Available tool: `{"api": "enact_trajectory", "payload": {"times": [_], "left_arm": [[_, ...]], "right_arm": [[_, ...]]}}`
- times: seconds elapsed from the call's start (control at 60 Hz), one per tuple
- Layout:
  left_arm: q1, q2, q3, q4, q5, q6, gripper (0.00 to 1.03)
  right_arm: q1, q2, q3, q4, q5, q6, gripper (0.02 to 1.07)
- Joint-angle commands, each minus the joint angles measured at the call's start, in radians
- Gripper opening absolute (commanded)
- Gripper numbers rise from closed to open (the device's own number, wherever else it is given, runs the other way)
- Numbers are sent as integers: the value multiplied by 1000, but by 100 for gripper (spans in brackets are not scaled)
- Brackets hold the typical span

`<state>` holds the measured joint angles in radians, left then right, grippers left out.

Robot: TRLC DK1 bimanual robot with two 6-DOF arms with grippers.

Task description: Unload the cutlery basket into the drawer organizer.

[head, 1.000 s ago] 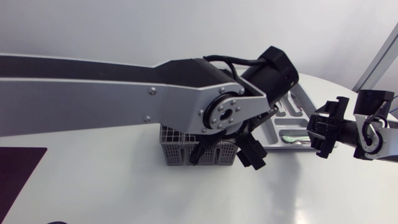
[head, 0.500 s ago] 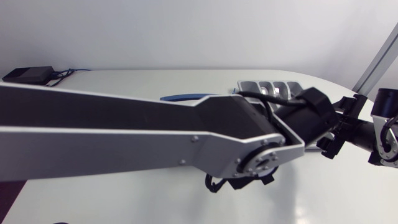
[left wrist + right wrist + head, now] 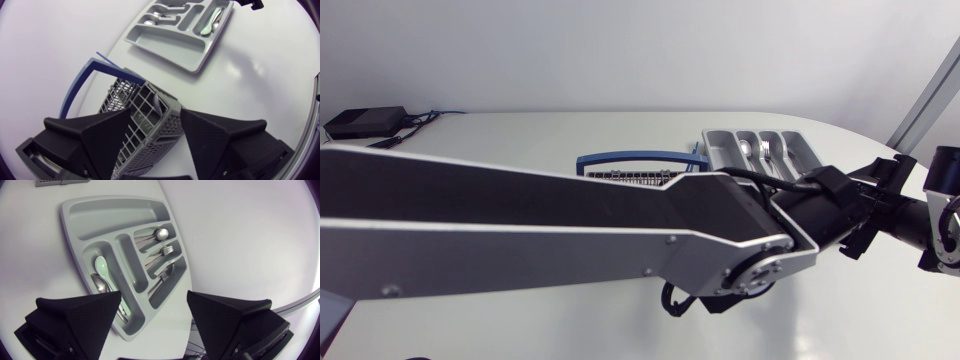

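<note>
Broadly, the white desk [image 3: 470, 140] carries everything, and the left arm [image 3: 520, 235] lies across most of the head view, hiding much of it. The grey drawer organizer [image 3: 115, 210] sits near the desk's right end, with the mesh cutlery basket [image 3: 145, 100] and its blue handle [image 3: 75, 85] just beside it. The left hand [image 3: 155, 114] hangs over the basket's near end with its fingers spread and nothing grasped. The right hand [image 3: 154, 295], also released, hovers above the organizer's filled end. A green spoon [image 3: 101, 267], forks [image 3: 167, 250] and a steel spoon [image 3: 160, 234] already lie sorted. Whether any piece remains in the basket is hard to tell. The step looks like a pick from the basket, so the left hand should drop straight into one cell, pinch a single handle, and lift vertically clear of the mesh.
</note>
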<state>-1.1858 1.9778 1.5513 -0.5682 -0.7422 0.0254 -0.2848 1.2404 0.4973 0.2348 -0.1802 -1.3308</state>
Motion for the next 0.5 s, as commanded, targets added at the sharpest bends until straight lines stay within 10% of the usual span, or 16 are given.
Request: {"api": "enact_trajectory", "payload": {"times": [0.0,0.483], "left_arm": [[5,15,21,-12,-16,-30,55],[15,32,23,-10,-16,-38,24]], "right_arm": [[-7,-10,-14,-11,-5,8,97],[-8,-16,-19,-22,-7,1,97]]}}
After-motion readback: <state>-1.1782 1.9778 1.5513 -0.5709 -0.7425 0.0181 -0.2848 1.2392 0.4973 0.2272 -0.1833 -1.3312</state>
